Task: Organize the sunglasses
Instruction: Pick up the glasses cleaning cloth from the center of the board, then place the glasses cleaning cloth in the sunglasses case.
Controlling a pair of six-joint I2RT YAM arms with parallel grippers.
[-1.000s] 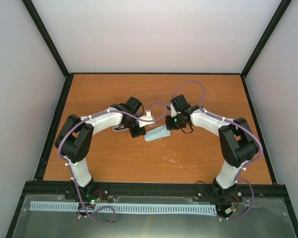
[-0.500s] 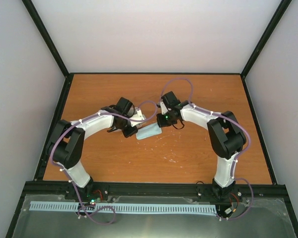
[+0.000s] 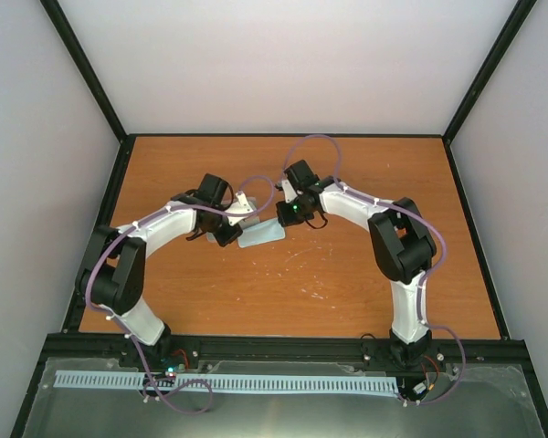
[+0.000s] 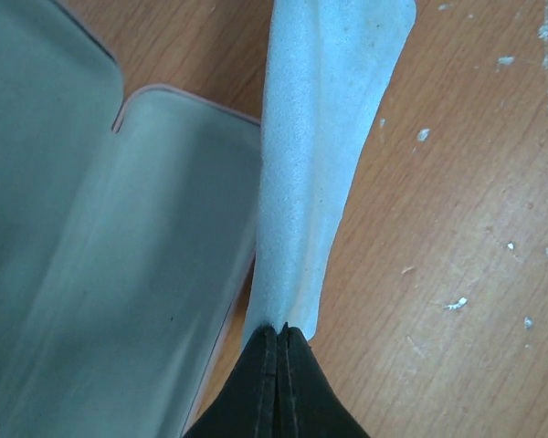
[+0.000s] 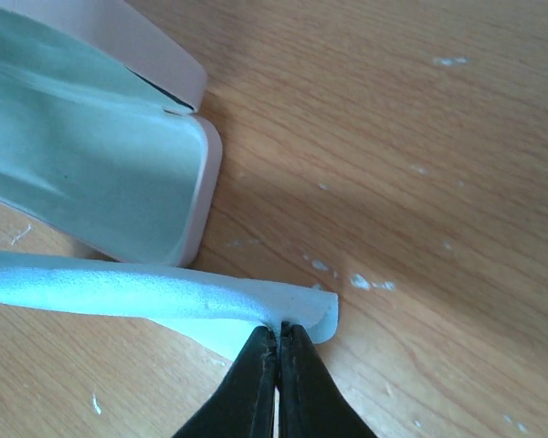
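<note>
A light blue cloth [image 3: 260, 235] hangs stretched between my two grippers just above the wood. My left gripper [image 4: 281, 330] is shut on one end of the cloth [image 4: 320, 155]. My right gripper [image 5: 277, 330] is shut on the other end of the cloth [image 5: 137, 290]. The pink case [image 4: 119, 274] lies open beside the cloth with its pale blue lining up. It also shows in the right wrist view [image 5: 91, 173] and, partly hidden by the left arm, in the top view [image 3: 245, 210]. The lining that shows is bare. The sunglasses are out of view.
The wooden table [image 3: 365, 265] carries small white flecks [image 4: 457, 303]. Black frame rails and grey walls enclose it on the left, right and back. Both arms [image 3: 164, 224] reach inward and meet left of the table's middle.
Both grippers have moved left and a little farther back, carrying the cloth between them toward the case. Both stayed shut on the cloth.
</note>
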